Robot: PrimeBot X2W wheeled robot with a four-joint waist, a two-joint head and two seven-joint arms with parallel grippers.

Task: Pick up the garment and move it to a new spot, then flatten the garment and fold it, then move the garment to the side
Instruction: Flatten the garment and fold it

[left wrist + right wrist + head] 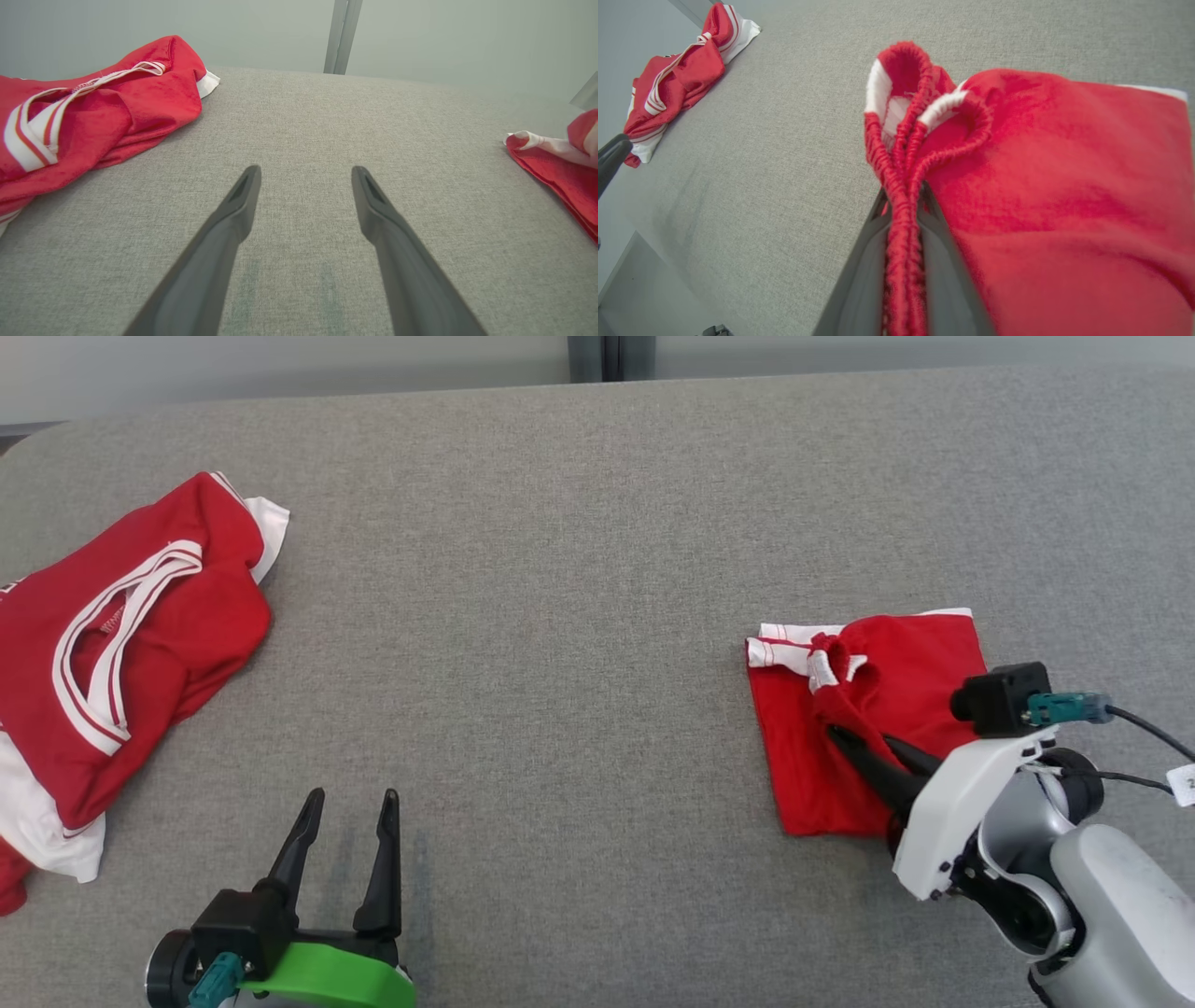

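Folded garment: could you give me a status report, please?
Right gripper shut on folded garment, at waistband. Left gripper open, empty. Other garment far left, apart.

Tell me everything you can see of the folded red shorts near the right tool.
The red shorts look like soft cloth with white trim along one edge and a ribbed elastic waistband. They lie folded into a rough square on the grey fabric surface, at the robot's right. The right tool is shut on the bunched, raised waistband.

A grey fabric-covered counter (579, 523) is spreading under even light toward a pale wall (280, 359), where a dark vertical post (611, 357) is standing.
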